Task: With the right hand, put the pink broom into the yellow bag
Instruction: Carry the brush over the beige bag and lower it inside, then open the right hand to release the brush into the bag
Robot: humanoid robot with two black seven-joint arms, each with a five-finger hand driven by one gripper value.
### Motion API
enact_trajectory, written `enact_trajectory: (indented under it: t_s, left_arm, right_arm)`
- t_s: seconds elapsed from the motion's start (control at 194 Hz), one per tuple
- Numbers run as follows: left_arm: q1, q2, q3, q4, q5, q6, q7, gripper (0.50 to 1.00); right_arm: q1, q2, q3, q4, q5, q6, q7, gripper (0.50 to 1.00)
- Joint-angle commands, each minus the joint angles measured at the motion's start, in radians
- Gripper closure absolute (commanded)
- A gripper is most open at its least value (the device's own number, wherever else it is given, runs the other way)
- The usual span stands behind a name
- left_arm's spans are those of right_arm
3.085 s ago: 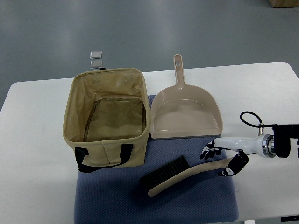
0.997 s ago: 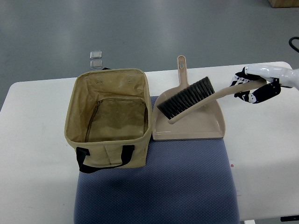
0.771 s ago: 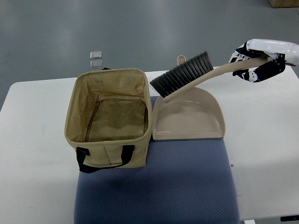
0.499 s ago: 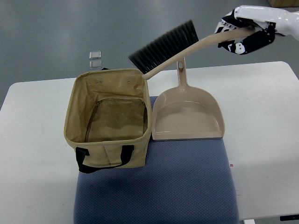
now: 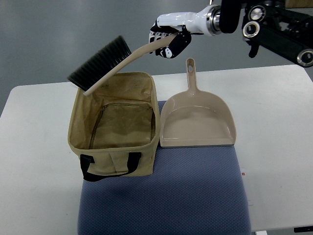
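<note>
My right hand [image 5: 167,40] is shut on the handle end of the pink broom [image 5: 110,64], high above the table's far edge. The broom slants down to the left, its black bristles [image 5: 98,61] hanging over the far left corner of the yellow bag [image 5: 115,128]. The bag stands open on the blue mat [image 5: 164,196], with black handles at its near side and nothing visible inside. The right arm [image 5: 254,24] enters from the upper right. The left arm is out of view.
A pink dustpan [image 5: 195,115] lies right of the bag, its handle pointing away from me, partly on the mat. Two small clear items [image 5: 100,62] sit on the floor beyond the white table [image 5: 274,147].
The right hand has lifted the broom off the mat, swung it up over the dustpan and carried it left; its bristles now hang above the bag's far left corner.
</note>
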Motion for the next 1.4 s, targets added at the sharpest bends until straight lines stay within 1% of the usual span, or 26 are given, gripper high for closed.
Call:
enact_trajectory:
  t_s: [0.0, 0.149, 0.416, 0.617, 0.874, 0.895, 0.91, 0.915, 0.92, 0.925, 0.931, 0.936, 0.941, 0.946, 0.956, 0.961, 0.967, 0.972, 0.977, 1.028, 1.049, 1.085, 1.121, 1.208, 1.332, 1.393]
  left_arm:
    - [0.0, 0.0, -0.001, -0.001, 0.0, -0.001, 0.0, 0.5]
    - [0.0, 0.0, -0.001, -0.001, 0.0, -0.001, 0.0, 0.5]
    - [0.0, 0.0, -0.001, -0.001, 0.0, -0.001, 0.0, 0.5]
    - [0.0, 0.0, -0.001, -0.001, 0.0, -0.001, 0.0, 0.5]
    - [0.002, 0.0, -0.003, -0.001, -0.001, -0.001, 0.0, 0.5]
    - [0.0, 0.0, -0.001, 0.0, -0.001, -0.001, 0.0, 0.5]
    - [0.002, 0.0, -0.003, -0.001, -0.001, -0.001, 0.0, 0.5]
    - [0.002, 0.0, -0.003, -0.001, -0.001, -0.001, 0.0, 0.5]
    - [0.0, 0.0, -0.003, -0.001, -0.001, -0.001, 0.0, 0.5]
    - [0.0, 0.0, -0.003, -0.001, -0.001, -0.001, 0.0, 0.5]
    - [0.002, 0.0, -0.003, -0.001, -0.001, -0.001, 0.0, 0.5]
    - [0.002, 0.0, -0.003, -0.001, -0.001, -0.001, 0.0, 0.5]
    - [0.0, 0.0, -0.003, 0.0, -0.001, -0.001, 0.0, 0.5]
    - [0.0, 0.0, -0.003, 0.0, -0.001, -0.001, 0.0, 0.5]
    - [0.002, 0.0, -0.003, -0.001, -0.001, -0.001, 0.0, 0.5]
    - [0.002, 0.0, -0.003, -0.001, -0.001, -0.001, 0.0, 0.5]
    - [0.0, 0.0, -0.003, -0.001, -0.001, -0.001, 0.0, 0.5]
    - [0.0, 0.0, -0.003, -0.001, -0.001, -0.001, 0.0, 0.5]
    - [0.002, 0.0, -0.003, 0.0, -0.001, -0.001, 0.0, 0.5]
    - [0.002, 0.0, -0.003, -0.001, -0.001, -0.001, 0.0, 0.5]
    - [0.002, 0.0, -0.003, -0.001, -0.001, -0.001, 0.0, 0.5]
    - [0.002, 0.0, -0.003, -0.001, -0.001, -0.001, 0.0, 0.5]
    - [0.002, 0.0, -0.003, 0.0, -0.001, -0.001, 0.0, 0.5]
    - [0.002, 0.0, -0.001, 0.0, -0.001, -0.001, 0.0, 0.5]
    - [0.002, 0.0, -0.001, 0.0, -0.001, -0.001, 0.0, 0.5]
    - [0.002, 0.0, -0.003, 0.0, -0.001, -0.001, 0.0, 0.5]
  right_arm:
    - [-0.006, 0.079, -0.026, -0.06, -0.067, 0.004, 0.015, 1.0]
    - [-0.008, 0.12, -0.09, -0.076, -0.116, 0.003, 0.018, 1.0]
    - [-0.008, 0.128, -0.136, -0.076, -0.176, 0.004, 0.02, 1.0]
    - [-0.01, 0.169, -0.153, -0.076, -0.203, 0.006, 0.024, 1.0]
    - [-0.014, 0.186, -0.171, -0.075, -0.22, 0.006, 0.024, 1.0]
    - [-0.014, 0.186, -0.171, -0.075, -0.22, 0.006, 0.024, 0.973]
    - [-0.014, 0.186, -0.171, -0.075, -0.222, 0.006, 0.024, 0.932]
    - [-0.014, 0.186, -0.171, -0.075, -0.222, 0.006, 0.024, 0.932]
    - [-0.014, 0.186, -0.171, -0.075, -0.223, 0.006, 0.024, 0.908]
    - [-0.014, 0.186, -0.171, -0.075, -0.223, 0.006, 0.024, 0.908]
    - [-0.014, 0.186, -0.171, -0.075, -0.223, 0.006, 0.026, 0.879]
    - [-0.014, 0.186, -0.171, -0.075, -0.223, 0.006, 0.026, 0.879]
    - [-0.014, 0.186, -0.171, -0.075, -0.223, 0.006, 0.026, 0.845]
    - [-0.014, 0.186, -0.171, -0.075, -0.223, 0.006, 0.026, 0.844]
    - [-0.014, 0.186, -0.171, -0.075, -0.223, 0.006, 0.027, 0.767]
    - [-0.014, 0.186, -0.171, -0.075, -0.223, 0.006, 0.027, 0.767]
    - [-0.016, 0.186, -0.171, -0.075, -0.223, 0.006, 0.027, 0.738]
    - [-0.016, 0.186, -0.171, -0.075, -0.223, 0.006, 0.027, 0.738]
    - [-0.014, 0.186, -0.171, -0.076, -0.222, 0.006, 0.027, 0.718]
    - [-0.014, 0.185, -0.171, -0.075, -0.222, 0.007, 0.032, 0.687]
    - [-0.016, 0.183, -0.171, -0.075, -0.222, 0.007, 0.033, 0.666]
    - [-0.016, 0.182, -0.17, -0.075, -0.222, 0.007, 0.037, 0.611]
    - [-0.014, 0.179, -0.17, -0.075, -0.222, 0.012, 0.037, 0.593]
    - [-0.014, 0.171, -0.165, -0.075, -0.222, 0.021, 0.038, 0.574]
    - [-0.01, 0.159, -0.145, -0.076, -0.216, 0.02, 0.04, 0.572]
    - [-0.005, 0.128, -0.11, -0.076, -0.205, 0.017, 0.04, 0.572]
